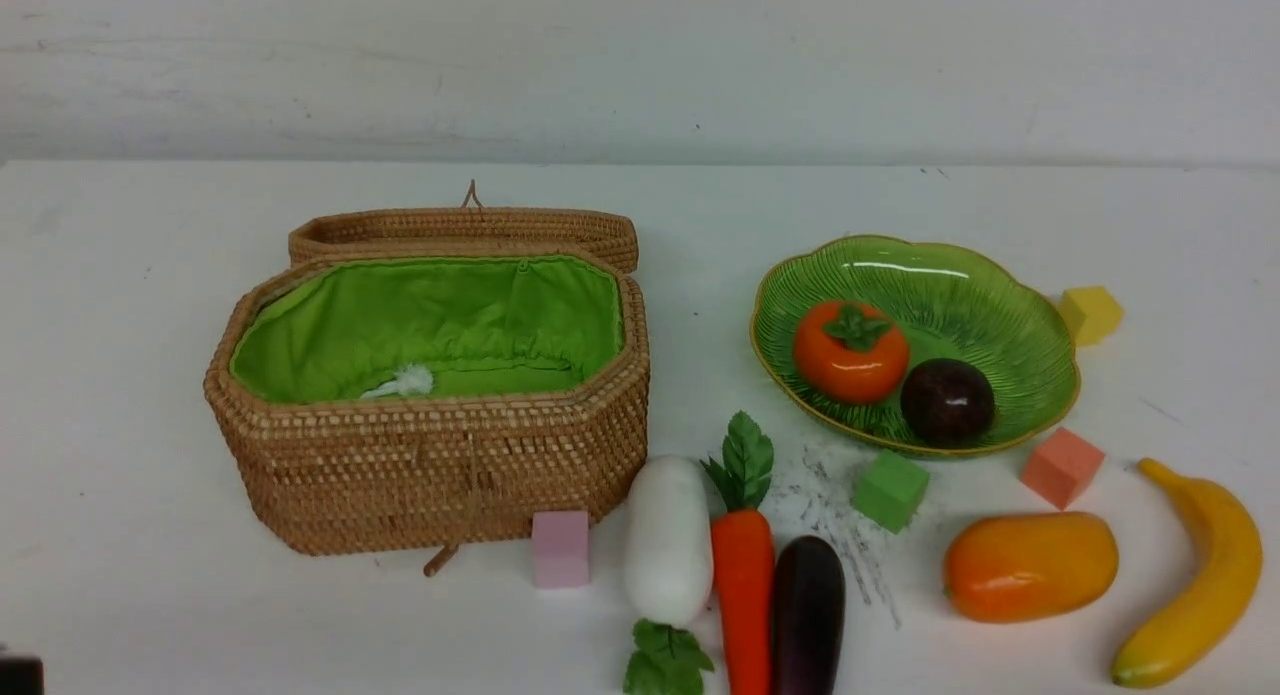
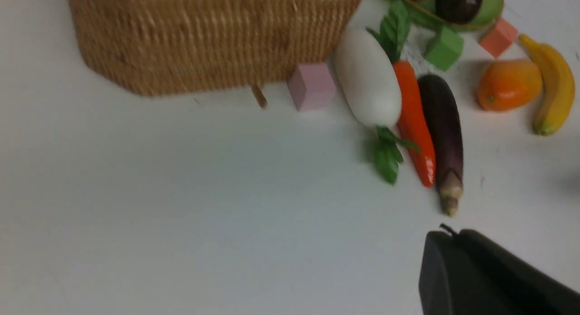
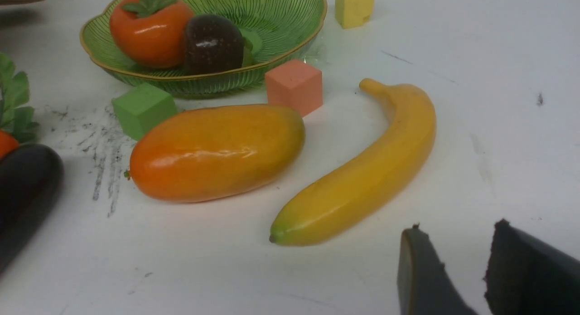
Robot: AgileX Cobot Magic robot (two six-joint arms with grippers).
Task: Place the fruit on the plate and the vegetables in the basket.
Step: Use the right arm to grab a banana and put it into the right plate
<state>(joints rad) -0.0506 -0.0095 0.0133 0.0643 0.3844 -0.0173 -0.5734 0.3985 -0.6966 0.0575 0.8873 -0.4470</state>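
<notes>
Persimmon [image 1: 850, 353] and mangosteen [image 1: 947, 400] sit on the plate [image 1: 1000, 305]; mango [image 1: 1030, 565] and banana [image 1: 1195, 575] lie on the counter [image 1: 100, 375] at its five o'clock. Right claw [image 3: 457, 242], half-open and empty, hovers near the banana: next, straddle its middle and close. Left claw [image 2: 446, 235] closed, vegetables [image 1: 742, 575] unsorted

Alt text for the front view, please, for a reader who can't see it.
A persimmon and mangosteen sit on the green plate; mango and banana lie on the table near it. Radish, carrot and eggplant lie side by side by the open basket.
</notes>
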